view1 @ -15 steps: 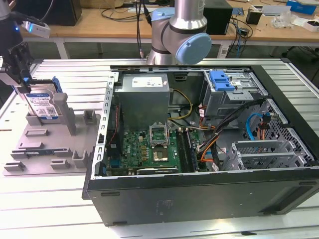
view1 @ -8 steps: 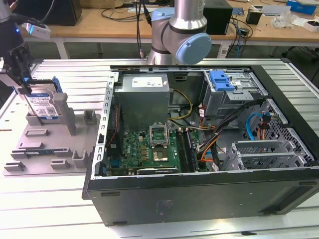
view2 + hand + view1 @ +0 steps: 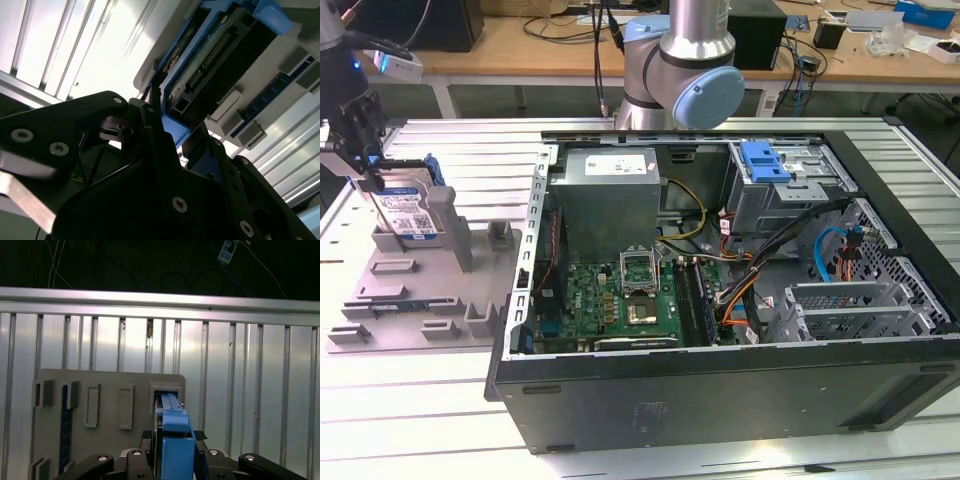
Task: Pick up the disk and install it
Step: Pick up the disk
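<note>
Right now we see the gripper (image 3: 367, 172) down over the disk (image 3: 408, 212) at the exterior view's far left. The disk stands upright on its edge in a slot of a grey tray (image 3: 420, 300), and its white-and-blue label faces the exterior camera. A grey post (image 3: 445, 225) of the tray rises just right of it. The tray lies flat on the ribbed metal bench (image 3: 410, 420).

In the first wrist view we look down along the disk's blue bracket (image 3: 175, 440). The black fingers (image 3: 200, 435) sit against both of its sides with no gap showing, so we read them as closed on the disk. The disk's far end is seated in the tray's slot, so it has not been lifted out.

In the second wrist view one thin finger lies along the blue edge of the bracket. The disk's dark underside and its connector strip run away from there over the tray.

On the exterior view's right, right beside the tray, an open black case (image 3: 720, 400) lies on the bench. Its green board (image 3: 620, 300) is exposed, and a blue-fronted bay (image 3: 765, 160) sits at its far right corner. We see the arm (image 3: 680, 60) rising beyond the case's far wall.
</note>
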Motion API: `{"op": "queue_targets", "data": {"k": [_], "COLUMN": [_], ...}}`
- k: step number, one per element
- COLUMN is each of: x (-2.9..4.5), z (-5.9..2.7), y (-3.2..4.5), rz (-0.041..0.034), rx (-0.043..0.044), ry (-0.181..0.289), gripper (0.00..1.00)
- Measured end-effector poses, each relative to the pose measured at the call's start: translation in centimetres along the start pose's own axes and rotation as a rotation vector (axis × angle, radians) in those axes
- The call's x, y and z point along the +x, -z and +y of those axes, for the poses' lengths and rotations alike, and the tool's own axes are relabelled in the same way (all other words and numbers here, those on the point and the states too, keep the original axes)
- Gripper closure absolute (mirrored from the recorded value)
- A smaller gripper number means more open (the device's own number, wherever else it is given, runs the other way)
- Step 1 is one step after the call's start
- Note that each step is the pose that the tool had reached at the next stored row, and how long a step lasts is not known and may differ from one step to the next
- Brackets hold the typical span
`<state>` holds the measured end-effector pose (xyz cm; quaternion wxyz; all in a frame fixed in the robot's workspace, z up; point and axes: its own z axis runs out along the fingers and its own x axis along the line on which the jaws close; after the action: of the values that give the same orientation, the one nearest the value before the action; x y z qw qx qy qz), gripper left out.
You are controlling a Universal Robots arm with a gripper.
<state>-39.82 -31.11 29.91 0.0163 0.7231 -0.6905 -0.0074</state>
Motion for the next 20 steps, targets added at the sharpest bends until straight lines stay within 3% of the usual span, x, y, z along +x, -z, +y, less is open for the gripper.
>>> {"op": "queue_targets", "data": {"k": [3, 20], "x": [-0.01, -0.01], "z": [0.02, 0.03], "y": [-0.09, -0.29], "rz": [0.0, -0.0001], "rx": [0.0, 0.0002], "ry": [0.0, -0.001], "gripper": [0.63, 0.63]}}
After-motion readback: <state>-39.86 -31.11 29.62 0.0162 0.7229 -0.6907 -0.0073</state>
